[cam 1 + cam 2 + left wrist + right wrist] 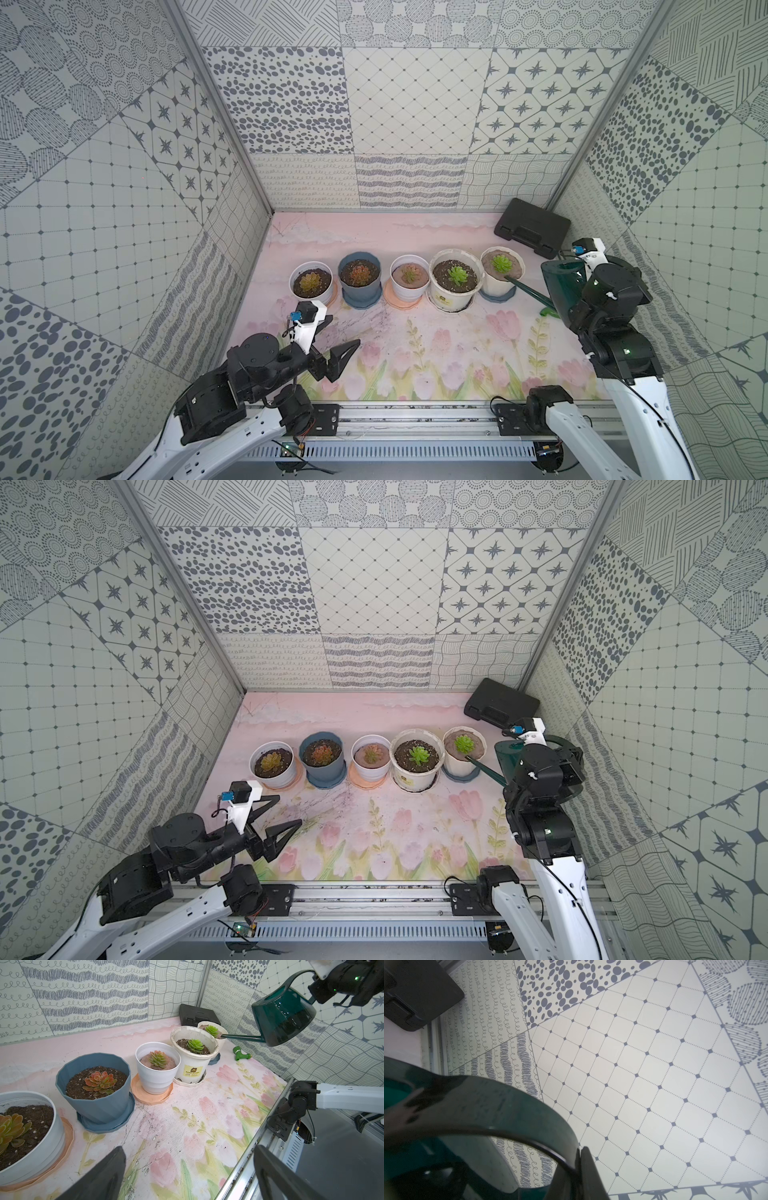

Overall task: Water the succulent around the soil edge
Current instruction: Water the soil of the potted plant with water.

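Five pots are lined up in a row across the pink flower-printed bench (415, 345). At the row's right end, the small green succulent (500, 262) is seated in the white fluted pot (495, 286), just right of the large cream plastic pot (451, 295). The dark green plastic watering can (563, 286) is held up to the right in the right gripper, with its spout tip brought over the soil edge (494, 274). The black plastic case (532, 226) is set behind, in the far right corner.

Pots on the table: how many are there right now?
5, in one row: white pot at the left end, blue pot, middle white pot, cream pot, fluted pot at the right end, under the spout. None looks hidden.
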Controlling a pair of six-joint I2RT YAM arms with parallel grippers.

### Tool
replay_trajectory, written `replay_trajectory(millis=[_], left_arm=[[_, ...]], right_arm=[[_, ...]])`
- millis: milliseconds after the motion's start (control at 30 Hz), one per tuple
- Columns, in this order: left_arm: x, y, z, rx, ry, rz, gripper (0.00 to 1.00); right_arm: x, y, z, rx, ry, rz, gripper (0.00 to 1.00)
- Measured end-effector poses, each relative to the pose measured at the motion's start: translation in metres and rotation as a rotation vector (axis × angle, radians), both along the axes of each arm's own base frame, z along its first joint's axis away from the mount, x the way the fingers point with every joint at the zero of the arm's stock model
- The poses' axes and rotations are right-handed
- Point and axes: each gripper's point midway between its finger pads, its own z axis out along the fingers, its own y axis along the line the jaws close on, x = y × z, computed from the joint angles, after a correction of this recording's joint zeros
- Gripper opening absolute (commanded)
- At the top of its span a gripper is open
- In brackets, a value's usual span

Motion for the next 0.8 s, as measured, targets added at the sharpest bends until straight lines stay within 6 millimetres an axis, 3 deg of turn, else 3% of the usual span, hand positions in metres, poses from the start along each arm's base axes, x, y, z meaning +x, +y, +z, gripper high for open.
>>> replay_trajectory(millis=[233,800], left_arm=[[0.000,0.000,0.000,0.000,0.000,0.000,0.99],[-0.001,0.001,0.001,-0.003,-0.003,0.000,0.99]], right_arm=[[0.003,-0.002,0.018,-0.040,0.024,-0.022,0.00],[0.020,-0.006,0.038,-0.125,0.040,-0.061,0.00]])
